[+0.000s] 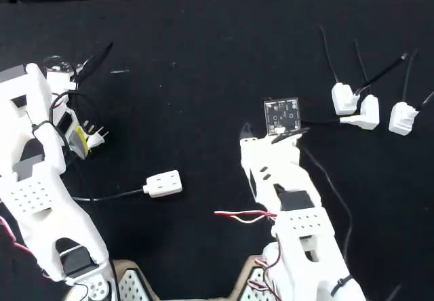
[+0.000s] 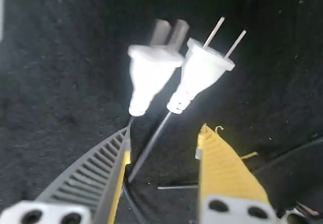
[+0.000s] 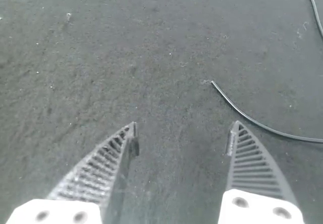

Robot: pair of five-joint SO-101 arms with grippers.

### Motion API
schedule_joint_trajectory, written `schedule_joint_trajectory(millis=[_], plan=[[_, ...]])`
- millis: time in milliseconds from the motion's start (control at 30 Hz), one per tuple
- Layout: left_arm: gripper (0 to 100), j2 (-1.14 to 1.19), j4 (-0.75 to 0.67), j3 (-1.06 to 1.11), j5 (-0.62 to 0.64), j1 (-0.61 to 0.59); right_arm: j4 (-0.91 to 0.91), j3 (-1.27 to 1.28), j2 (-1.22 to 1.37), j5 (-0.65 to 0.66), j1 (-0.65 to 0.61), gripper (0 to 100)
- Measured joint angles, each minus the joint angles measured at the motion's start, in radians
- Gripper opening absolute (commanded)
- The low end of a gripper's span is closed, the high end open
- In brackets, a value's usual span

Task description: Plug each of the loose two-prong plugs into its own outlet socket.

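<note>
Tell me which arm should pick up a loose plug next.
Left. The left claw, open, sits just behind the two white plastic two-prong plugs, while the right claw hangs open above plain black table cloth.

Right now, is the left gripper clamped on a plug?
No, the left gripper is open, with one white plug and a second plug lying ahead of it, ungripped.

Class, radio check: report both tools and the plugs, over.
Left tool open, two loose two-prong plugs just ahead, ungripped. Right tool open over black table. Outlet socket lies empty, nothing blocking it.
</note>
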Motion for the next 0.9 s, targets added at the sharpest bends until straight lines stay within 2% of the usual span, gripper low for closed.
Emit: schedule_joint_trajectory(millis=[133, 433, 533, 700, 900], plan=[[14, -0.005, -0.040, 0.003, 0.000, 0.000, 0.000, 0.000, 0.000, 0.000, 0.000, 26.5], [14, -0.005, -0.051, 0.014, 0.000, 0.000, 0.000, 0.000, 0.000, 0.000, 0.000, 26.5], [14, -0.005, -0.097, 0.006, 0.000, 0.000, 0.000, 0.000, 0.000, 0.000, 0.000, 26.5], [29, -0.005, -0.146, -0.025, 0.000, 0.000, 0.000, 0.000, 0.000, 0.000, 0.000, 26.5], [23, 0.018, -0.160, -0.025, 0.000, 0.032, 0.000, 0.000, 0.000, 0.000, 0.000, 26.5]])
